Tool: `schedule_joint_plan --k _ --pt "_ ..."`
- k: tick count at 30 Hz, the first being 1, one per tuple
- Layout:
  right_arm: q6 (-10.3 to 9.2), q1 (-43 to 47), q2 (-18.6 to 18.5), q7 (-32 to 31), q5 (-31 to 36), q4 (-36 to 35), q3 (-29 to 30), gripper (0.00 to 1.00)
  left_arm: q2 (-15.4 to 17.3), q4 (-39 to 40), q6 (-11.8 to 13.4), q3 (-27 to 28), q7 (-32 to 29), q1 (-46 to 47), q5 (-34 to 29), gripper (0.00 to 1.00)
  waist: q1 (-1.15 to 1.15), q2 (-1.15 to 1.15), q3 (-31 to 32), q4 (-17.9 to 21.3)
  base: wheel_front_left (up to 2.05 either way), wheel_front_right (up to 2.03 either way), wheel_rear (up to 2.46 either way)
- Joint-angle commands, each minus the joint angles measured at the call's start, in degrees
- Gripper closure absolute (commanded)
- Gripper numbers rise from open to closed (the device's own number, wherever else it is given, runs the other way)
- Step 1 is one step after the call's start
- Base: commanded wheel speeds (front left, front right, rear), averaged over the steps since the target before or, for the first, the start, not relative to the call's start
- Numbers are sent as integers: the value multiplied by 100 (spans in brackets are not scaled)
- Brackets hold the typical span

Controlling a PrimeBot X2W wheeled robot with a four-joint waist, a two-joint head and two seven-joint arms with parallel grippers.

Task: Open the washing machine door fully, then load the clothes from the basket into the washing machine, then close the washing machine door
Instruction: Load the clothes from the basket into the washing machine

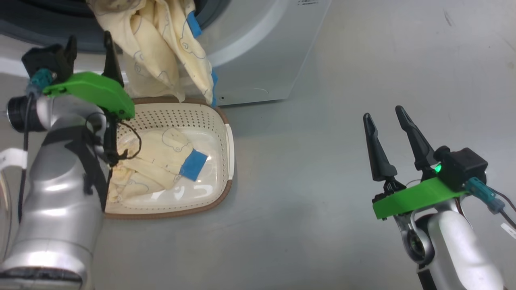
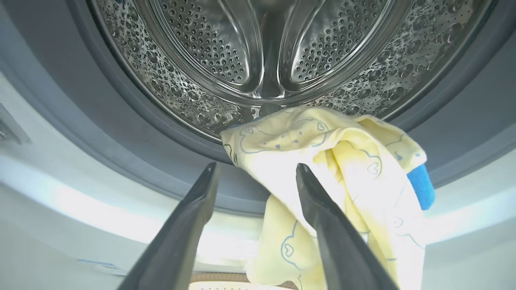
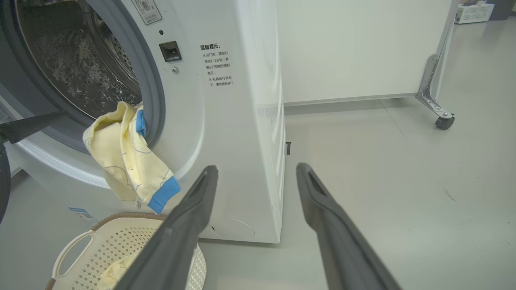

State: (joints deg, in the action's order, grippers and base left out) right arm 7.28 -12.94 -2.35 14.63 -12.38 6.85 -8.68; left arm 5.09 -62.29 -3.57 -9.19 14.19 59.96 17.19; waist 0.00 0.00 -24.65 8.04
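Observation:
One cream-yellow garment with blue trim (image 1: 161,48) (image 2: 342,141) (image 3: 121,161) hangs half out of the washing machine (image 1: 258,48) (image 3: 242,121), draped over the grey gasket (image 2: 121,133) below the steel drum (image 2: 258,52). My left gripper (image 1: 89,38) (image 2: 256,166) is open just in front of the drum mouth, beside that garment and holding nothing. A second garment (image 1: 157,157) lies in the cream basket (image 1: 193,117) (image 3: 80,249) on the floor under the opening. My right gripper (image 1: 383,112) (image 3: 256,166) hovers open over bare floor, well right of the basket. The door is just in view at the far left edge of the head view.
The grey floor (image 1: 322,181) stretches open to the right of the washer and basket. A white panel (image 3: 363,48) on a caster (image 3: 444,121) stands behind the machine's right side. One finger of my left gripper (image 3: 32,125) shows in the right wrist view.

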Motion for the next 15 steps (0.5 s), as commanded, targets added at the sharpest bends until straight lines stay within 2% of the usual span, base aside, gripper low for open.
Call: schedule_joint_plan --k 1,12,15 --pt "21 102 -53 37 55 -188 -37 0 233 576 -34 144 77 -248 18 0 0 0 42 -40 0 0 0" --pt "21 246 -53 37 151 -243 109 0 199 3824 -94 412 80 -2914 -156 0 0 0 178 -227 0 0 0" --pt "21 246 -53 37 177 -237 73 0 161 4473 -126 521 80 -3563 -236 0 0 0 209 -232 0 0 0"
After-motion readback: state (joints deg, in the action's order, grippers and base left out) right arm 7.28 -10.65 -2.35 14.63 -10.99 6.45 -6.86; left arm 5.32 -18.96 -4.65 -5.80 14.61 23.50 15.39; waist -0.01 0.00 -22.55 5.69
